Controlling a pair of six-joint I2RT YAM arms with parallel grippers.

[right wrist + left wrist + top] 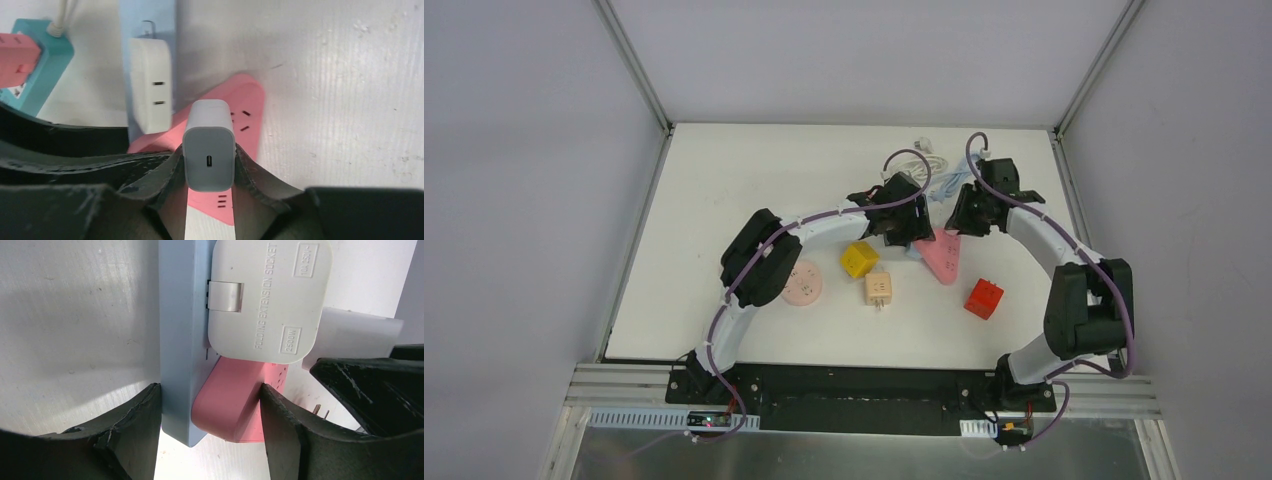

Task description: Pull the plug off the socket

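Observation:
A pink triangular socket (pixel 942 256) lies mid-table. In the left wrist view my left gripper (pixel 210 407) is shut across its corner (pixel 235 400) and a light blue power strip (pixel 180 340) lying against it. A white folding adapter (pixel 265 295) sits on that strip. In the right wrist view my right gripper (pixel 208 162) is shut on a white USB-C charger plug (pixel 208 145) standing over the pink socket (pixel 247 105). I cannot tell whether its prongs are in the slots. In the top view the left gripper (pixel 904 230) and right gripper (pixel 964 220) meet at the socket.
A yellow cube (pixel 858 260), a beige cube plug (pixel 879 290), a red cube (pixel 984 298) and a pink round socket (pixel 803 283) lie nearer the front. A teal socket (pixel 37 65) and a white cable (pixel 924 155) lie behind the grippers.

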